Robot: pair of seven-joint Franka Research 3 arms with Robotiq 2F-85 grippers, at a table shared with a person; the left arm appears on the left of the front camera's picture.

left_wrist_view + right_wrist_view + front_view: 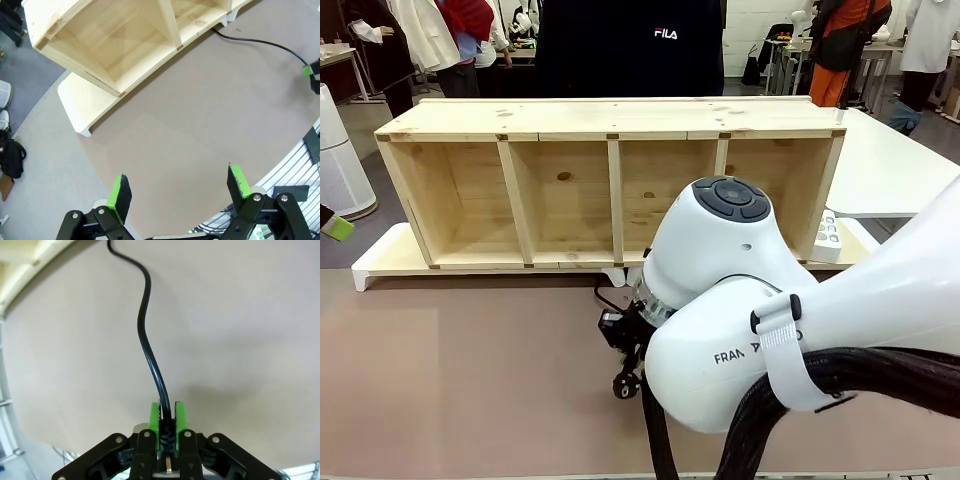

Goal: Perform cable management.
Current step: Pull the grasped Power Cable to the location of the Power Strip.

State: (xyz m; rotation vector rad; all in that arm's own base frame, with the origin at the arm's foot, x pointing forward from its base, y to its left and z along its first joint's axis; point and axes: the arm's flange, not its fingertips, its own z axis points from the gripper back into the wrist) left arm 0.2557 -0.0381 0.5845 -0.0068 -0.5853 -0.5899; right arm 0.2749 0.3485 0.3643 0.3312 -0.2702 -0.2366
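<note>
- right claw [167, 412] clenched on the cable [146, 335], just by the plug
- left claw [180, 192] released, empty, above the table [200, 110]

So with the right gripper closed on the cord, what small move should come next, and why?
Probably lift the gripped end slightly: the right gripper is shut on the cable, which lies slack on the table toward the wooden shelf; the left gripper is open and empty.

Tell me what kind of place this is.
Likely a robotics lab: a white Franka arm works over a brown table with an open wooden shelf unit, and farther back stand other work tables and people in white coats.
</note>
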